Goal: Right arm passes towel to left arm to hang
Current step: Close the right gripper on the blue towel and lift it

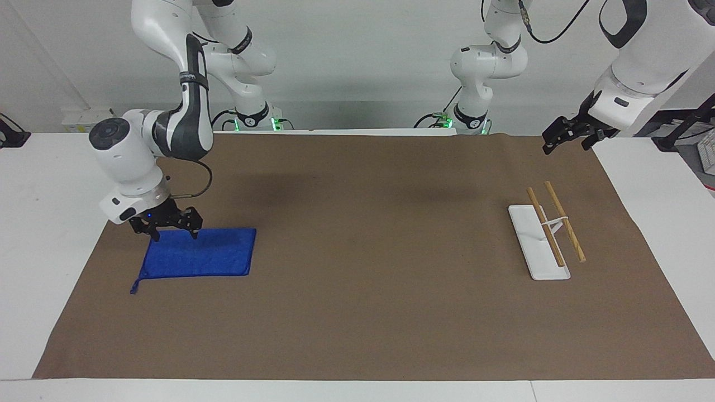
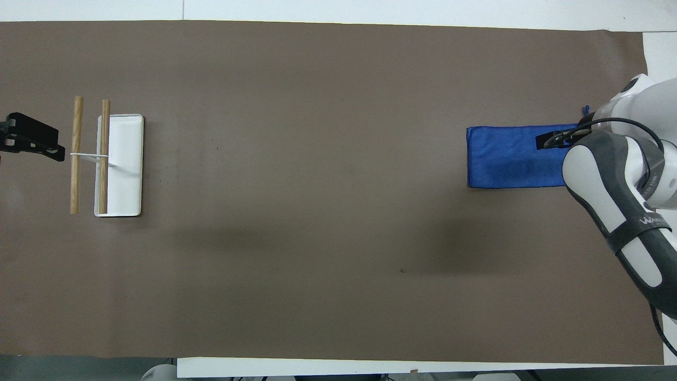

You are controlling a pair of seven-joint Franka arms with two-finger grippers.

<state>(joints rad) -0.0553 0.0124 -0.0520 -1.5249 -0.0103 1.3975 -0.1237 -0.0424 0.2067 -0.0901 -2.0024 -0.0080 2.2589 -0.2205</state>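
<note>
The blue towel (image 1: 201, 254) lies flat on the brown mat toward the right arm's end of the table, its loop string (image 1: 134, 287) at the corner farther from the robots. It also shows in the overhead view (image 2: 508, 159). My right gripper (image 1: 174, 233) is open and empty. It is in the air over the towel's half with the loop, and does not touch it. In the overhead view the right gripper (image 2: 552, 142) is mostly hidden by its own arm. My left gripper (image 1: 564, 139) waits in the air over the mat's edge at the left arm's end.
A white rack base (image 1: 533, 245) with two wooden rods (image 1: 564, 220) stands toward the left arm's end and shows in the overhead view (image 2: 127, 164). The brown mat (image 1: 363, 290) covers most of the white table.
</note>
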